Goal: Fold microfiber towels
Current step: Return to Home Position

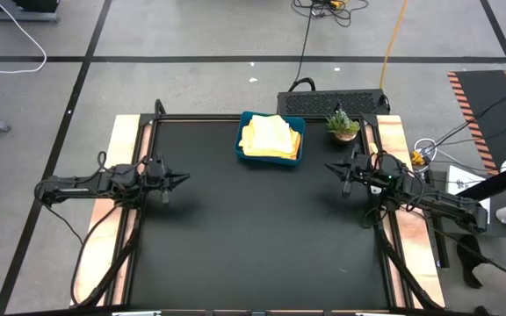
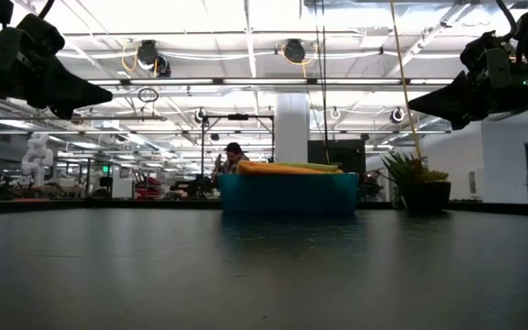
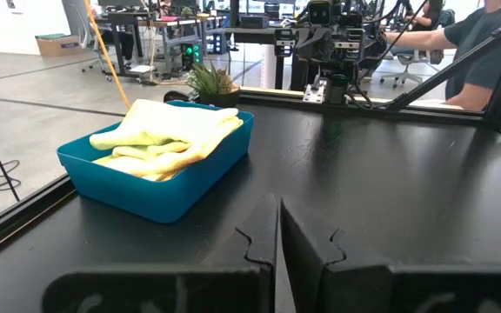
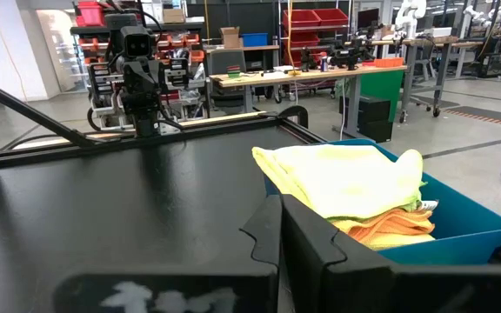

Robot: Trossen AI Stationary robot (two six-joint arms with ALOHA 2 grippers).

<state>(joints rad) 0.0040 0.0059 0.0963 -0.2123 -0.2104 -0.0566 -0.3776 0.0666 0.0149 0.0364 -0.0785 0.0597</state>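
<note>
The microfiber towels [image 1: 271,136] lie piled in a blue tray [image 1: 242,149] at the far middle of the black table; a pale yellow one is on top, with orange showing beneath [image 4: 398,228]. My left gripper [image 1: 185,179] hovers shut above the table's left side, pointing level toward the right. My right gripper [image 1: 328,167] hovers shut above the right side, pointing left. Both are well clear of the tray. In the wrist views the towels [image 3: 163,135] rest crumpled inside the tray's walls.
A small potted plant [image 1: 343,125] stands at the far right, next to the tray. A dark box [image 1: 332,101] sits behind the table's far edge. The black tabletop [image 1: 253,237] between and in front of the arms is bare. A person sits beyond the table [image 3: 477,43].
</note>
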